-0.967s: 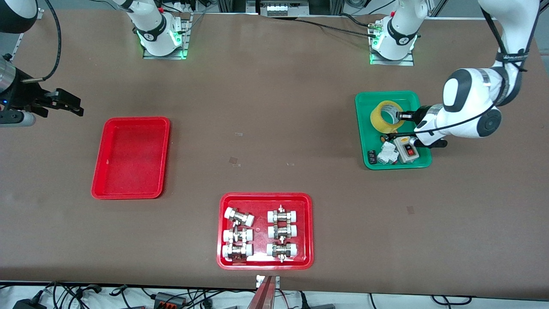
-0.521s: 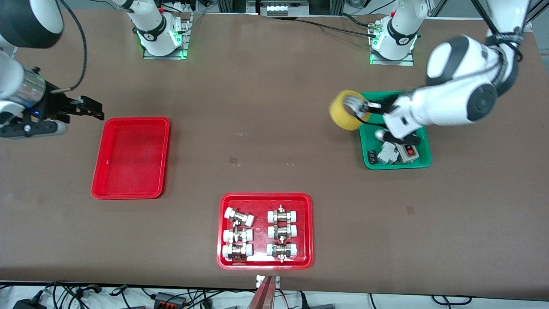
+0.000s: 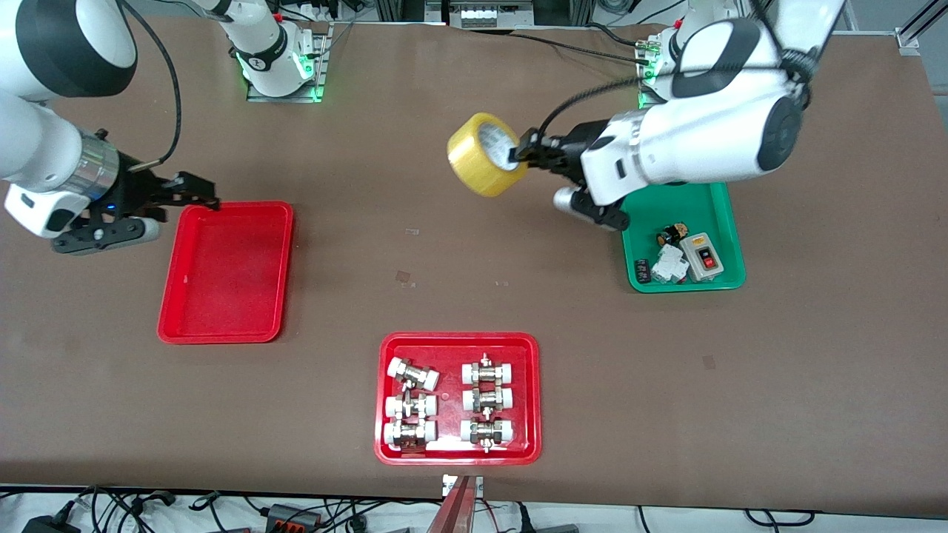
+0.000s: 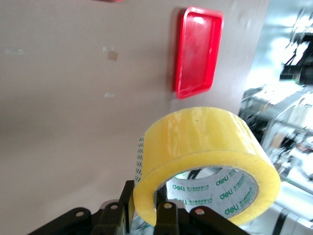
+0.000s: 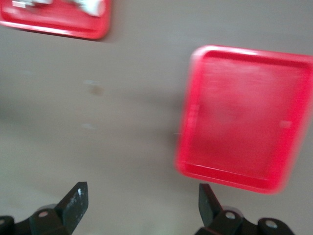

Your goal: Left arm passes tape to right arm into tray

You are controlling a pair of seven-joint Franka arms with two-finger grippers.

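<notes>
My left gripper (image 3: 522, 157) is shut on the wall of the yellow tape roll (image 3: 485, 154) and holds it in the air over the middle of the table. In the left wrist view the tape (image 4: 205, 152) fills the foreground, one finger inside the core and one outside (image 4: 146, 208). My right gripper (image 3: 200, 194) is open and empty, over the corner of the plain red tray (image 3: 226, 272) nearest the right arm's base. The tray also shows in the right wrist view (image 5: 247, 117) and the left wrist view (image 4: 197, 51), with the open right gripper (image 5: 142, 203) over bare table beside it.
A green tray (image 3: 685, 229) with a switch box (image 3: 703, 257) and small parts lies at the left arm's end. A red tray of white-capped metal fittings (image 3: 458, 398) lies nearest the front camera; its edge shows in the right wrist view (image 5: 58, 19).
My left gripper has lifted the tape out of the green tray and carried it toward the table's middle. My right gripper has moved in toward the plain red tray.
</notes>
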